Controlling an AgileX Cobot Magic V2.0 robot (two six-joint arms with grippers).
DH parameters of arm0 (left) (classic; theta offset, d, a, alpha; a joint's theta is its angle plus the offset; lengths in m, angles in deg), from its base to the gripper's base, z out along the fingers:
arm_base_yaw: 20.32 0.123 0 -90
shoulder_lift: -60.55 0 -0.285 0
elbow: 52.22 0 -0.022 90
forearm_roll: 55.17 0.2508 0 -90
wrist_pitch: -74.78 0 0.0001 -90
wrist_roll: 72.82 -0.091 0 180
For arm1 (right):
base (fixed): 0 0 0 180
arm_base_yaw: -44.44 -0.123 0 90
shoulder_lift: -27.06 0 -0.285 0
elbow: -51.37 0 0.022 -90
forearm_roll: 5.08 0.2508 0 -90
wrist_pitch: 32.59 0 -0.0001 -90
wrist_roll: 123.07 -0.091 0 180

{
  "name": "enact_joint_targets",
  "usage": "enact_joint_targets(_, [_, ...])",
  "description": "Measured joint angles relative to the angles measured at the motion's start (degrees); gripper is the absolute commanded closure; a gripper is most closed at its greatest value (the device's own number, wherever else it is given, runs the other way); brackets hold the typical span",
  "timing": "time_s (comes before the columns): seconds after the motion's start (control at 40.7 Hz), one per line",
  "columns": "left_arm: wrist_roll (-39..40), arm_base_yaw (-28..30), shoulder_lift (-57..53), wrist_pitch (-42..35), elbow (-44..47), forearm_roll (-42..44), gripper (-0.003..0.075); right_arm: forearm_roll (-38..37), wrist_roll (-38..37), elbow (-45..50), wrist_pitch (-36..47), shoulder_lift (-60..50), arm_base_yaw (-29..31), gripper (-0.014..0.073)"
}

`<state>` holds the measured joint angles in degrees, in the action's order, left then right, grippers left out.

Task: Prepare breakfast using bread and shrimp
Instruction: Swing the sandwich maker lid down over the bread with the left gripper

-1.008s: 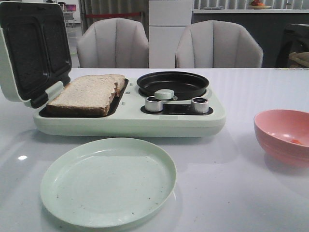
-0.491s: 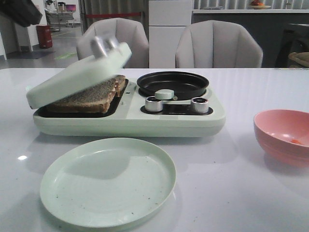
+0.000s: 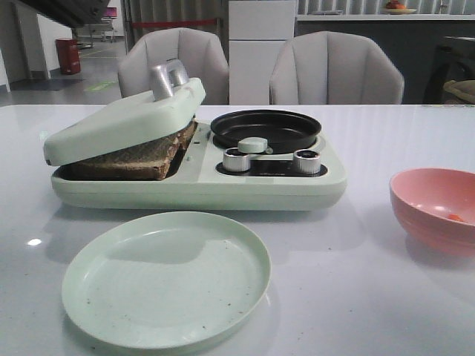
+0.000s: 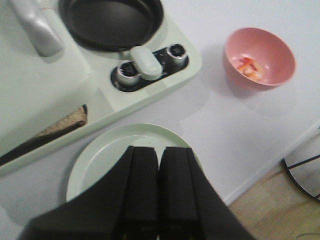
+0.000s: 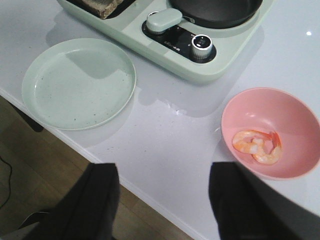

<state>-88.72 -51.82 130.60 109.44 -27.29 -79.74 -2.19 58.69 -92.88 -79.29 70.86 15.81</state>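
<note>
The lid (image 3: 122,119) rested tilted on the bread (image 3: 130,154) in the maker (image 3: 200,185); forcing it could crush the slices. Shrimp (image 5: 257,146) lay in the pink bowl (image 5: 270,102). Left jaws were together, right jaws apart, both empty.

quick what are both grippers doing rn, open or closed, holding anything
Left gripper: jaws closed, holding nothing.
Right gripper: jaws open, empty, above the table edge near the pink bowl.
</note>
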Motion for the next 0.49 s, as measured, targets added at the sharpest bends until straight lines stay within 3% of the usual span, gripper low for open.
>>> enact_joint_targets(0.246, [0.0,-7.9,-10.0,-3.3,10.3,0.1,0.0622,0.0,0.0,0.0,0.0,0.0,0.0,0.0099])
enact_joint_targets(0.491, [0.0,-9.1,-20.8,-3.5,19.5,0.2,0.0622,0.0,0.0,0.0,0.0,0.0,0.0,0.0099])
